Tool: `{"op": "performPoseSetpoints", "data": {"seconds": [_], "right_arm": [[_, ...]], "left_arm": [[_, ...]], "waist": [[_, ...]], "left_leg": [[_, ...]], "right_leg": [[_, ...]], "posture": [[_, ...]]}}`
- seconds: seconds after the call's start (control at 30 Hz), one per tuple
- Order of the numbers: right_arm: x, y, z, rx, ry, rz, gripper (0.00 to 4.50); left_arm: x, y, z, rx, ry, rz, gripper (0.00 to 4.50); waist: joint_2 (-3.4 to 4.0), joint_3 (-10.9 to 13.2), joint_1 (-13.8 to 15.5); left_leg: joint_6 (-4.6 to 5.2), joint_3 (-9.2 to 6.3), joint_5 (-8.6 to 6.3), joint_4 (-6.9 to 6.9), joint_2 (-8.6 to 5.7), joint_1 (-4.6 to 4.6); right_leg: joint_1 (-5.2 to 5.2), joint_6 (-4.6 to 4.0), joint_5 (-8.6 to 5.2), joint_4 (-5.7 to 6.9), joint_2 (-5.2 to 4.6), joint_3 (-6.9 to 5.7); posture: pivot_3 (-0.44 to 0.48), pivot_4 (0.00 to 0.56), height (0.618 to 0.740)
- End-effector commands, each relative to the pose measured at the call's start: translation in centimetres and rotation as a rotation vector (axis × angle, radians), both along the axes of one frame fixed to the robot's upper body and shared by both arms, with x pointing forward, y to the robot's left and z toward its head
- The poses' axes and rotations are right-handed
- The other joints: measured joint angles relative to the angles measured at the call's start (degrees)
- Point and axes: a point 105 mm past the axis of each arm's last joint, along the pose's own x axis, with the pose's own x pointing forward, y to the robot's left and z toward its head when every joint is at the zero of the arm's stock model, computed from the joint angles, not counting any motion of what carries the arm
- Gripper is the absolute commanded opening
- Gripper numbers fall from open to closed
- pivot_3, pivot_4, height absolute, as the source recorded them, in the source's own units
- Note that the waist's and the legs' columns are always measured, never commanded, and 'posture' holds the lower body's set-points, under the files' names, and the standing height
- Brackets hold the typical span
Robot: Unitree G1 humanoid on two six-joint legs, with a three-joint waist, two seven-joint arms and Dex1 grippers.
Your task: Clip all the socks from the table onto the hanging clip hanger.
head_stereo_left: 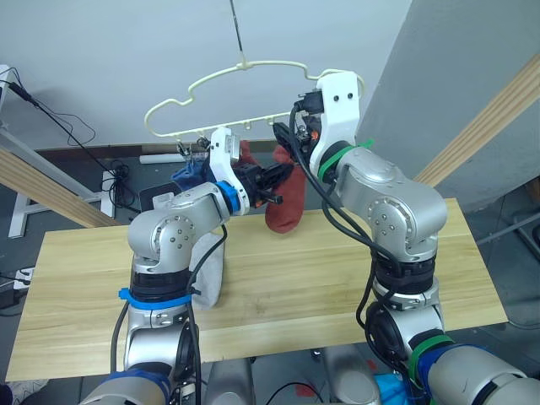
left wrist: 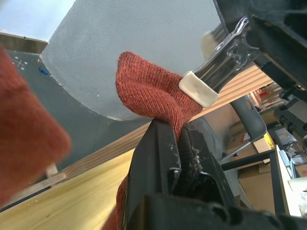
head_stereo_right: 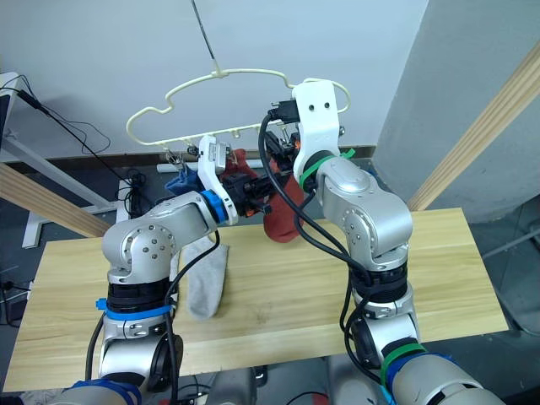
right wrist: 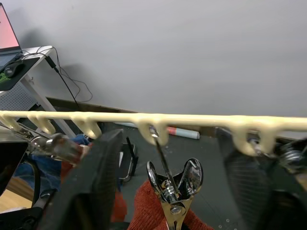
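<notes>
Left fingers pinching rust-red sock beneath clip

Silver jointed arms, blue and green bands, black cables, white wrist housings.

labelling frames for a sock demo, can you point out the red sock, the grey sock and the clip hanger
red sock (head_stereo_left: 283, 207), left eye view, on its hanging lower half.
grey sock (head_stereo_right: 207, 283), right eye view, on its middle, lying on the table.
clip hanger (head_stereo_left: 253, 64), left eye view, on the top wire beside the hook.
</notes>
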Motion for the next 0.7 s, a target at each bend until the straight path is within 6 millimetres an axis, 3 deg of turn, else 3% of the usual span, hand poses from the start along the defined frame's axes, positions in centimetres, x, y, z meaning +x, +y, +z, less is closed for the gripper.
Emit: {"op": "performPoseSetpoints", "data": {"seconds": [0.03, 0.1, 0.37, 0.7], "right_arm": [[-0.7, 0.2, 1.7, 0.029, -0.068, 0.019, 3.04], [-0.7, 0.2, 1.7, 0.030, -0.068, 0.019, 3.04], [-1.0, 0.1, 1.6, 0.045, -0.048, 0.038, 3.06], [-2.6, -0.7, -0.1, 0.094, 0.089, 0.108, 3.06]], "left_arm": [[-0.7, -0.3, 1.7, -0.027, -0.065, -0.029, 0.00], [-0.7, -0.2, 1.8, -0.052, -0.048, -0.036, 0.00], [-1.2, 0.2, 1.1, 0.035, -0.064, -0.024, 2.35], [-4.2, 3.0, -0.7, 0.214, -0.100, -0.047, 2.35]], "waist": [[0.00, 0.00, 0.00], [0.00, 0.00, 0.00], [0.00, 0.00, 0.00], [0.02, 0.01, -0.01]], "left_leg": [[0.00, 0.00, 0.00, 0.00, 0.00, 0.00], [0.00, 0.00, 0.00, 0.00, 0.00, 0.00], [0.00, 0.00, 0.00, -0.01, 0.00, 0.00], [-0.01, -0.12, 0.00, -0.09, 0.06, 0.00]], "right_leg": [[0.00, 0.00, 0.00, 0.00, 0.00, 0.01], [0.00, 0.00, 0.00, 0.00, 0.00, 0.00], [-0.01, 0.00, 0.00, 0.01, 0.00, 0.01], [-0.10, -0.01, 0.00, -0.01, -0.03, 0.07]], "posture": [[-0.198, 0.368, 0.740], [-0.199, 0.367, 0.740], [-0.201, 0.364, 0.740], [-0.200, 0.362, 0.740]]}}
